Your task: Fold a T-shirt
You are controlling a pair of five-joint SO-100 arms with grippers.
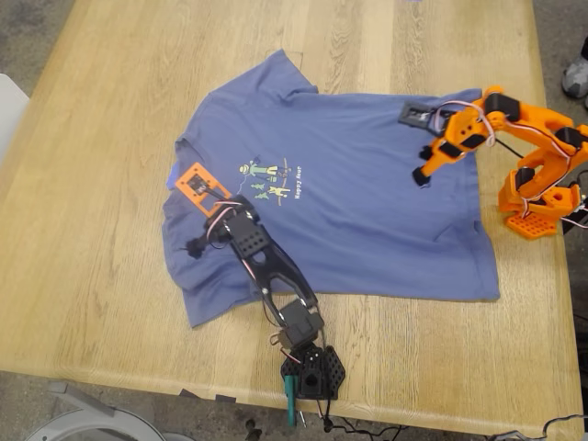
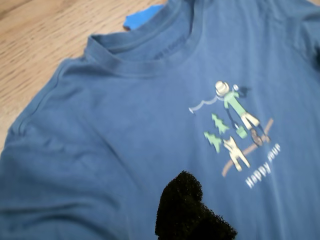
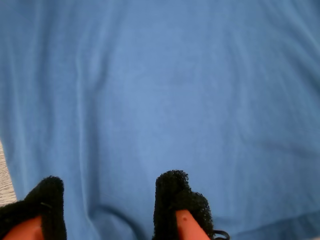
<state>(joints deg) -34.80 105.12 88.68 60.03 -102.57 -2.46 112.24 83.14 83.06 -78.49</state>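
The slate-blue T-shirt (image 1: 367, 211) lies spread flat, front up, on the wooden table (image 1: 101, 276), collar toward the exterior view's left. Its cartoon print (image 1: 271, 179) shows mid-chest. My first gripper (image 1: 199, 186), on the black arm, hovers over the collar; its wrist view shows the collar (image 2: 145, 60), the print (image 2: 235, 135) and one black pad (image 2: 192, 210), with the jaws' gap hidden. My second gripper (image 1: 424, 172), on the orange arm, hangs over the shirt's lower part. Its black-padded fingers (image 3: 175, 200) stand apart over plain blue fabric (image 3: 175, 90), holding nothing.
The black arm's base (image 1: 312, 372) sits at the table's near edge; the orange arm's base (image 1: 533, 207) is at the exterior view's right edge. A shoe (image 1: 576, 78) shows beyond the table at the exterior view's upper right.
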